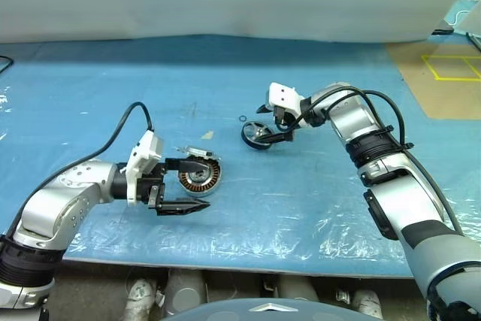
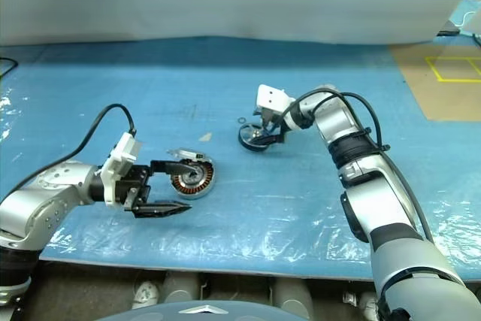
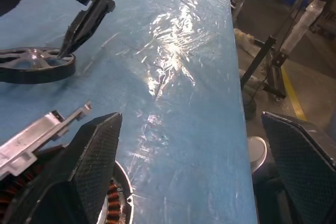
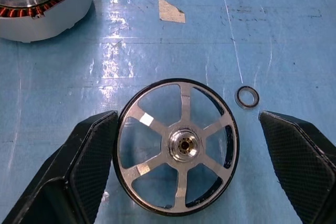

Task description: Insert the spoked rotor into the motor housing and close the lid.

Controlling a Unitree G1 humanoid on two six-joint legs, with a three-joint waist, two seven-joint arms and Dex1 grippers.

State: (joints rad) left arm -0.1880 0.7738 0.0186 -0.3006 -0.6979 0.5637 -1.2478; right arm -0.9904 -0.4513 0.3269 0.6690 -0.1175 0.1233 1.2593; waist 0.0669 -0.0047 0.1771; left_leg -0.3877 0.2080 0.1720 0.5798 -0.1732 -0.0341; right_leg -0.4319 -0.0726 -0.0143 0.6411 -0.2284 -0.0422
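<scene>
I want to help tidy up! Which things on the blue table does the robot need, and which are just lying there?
Needed: rotor; housing with its lid.
Just lying about: small black ring; pale scrap.

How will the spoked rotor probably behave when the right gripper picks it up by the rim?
The spoked rotor looks like rigid metal, so it should not bend. Its smooth black rim may slip between the fingers. It lies flat on the blue sheet, but if dropped on edge it would probably roll.
</scene>
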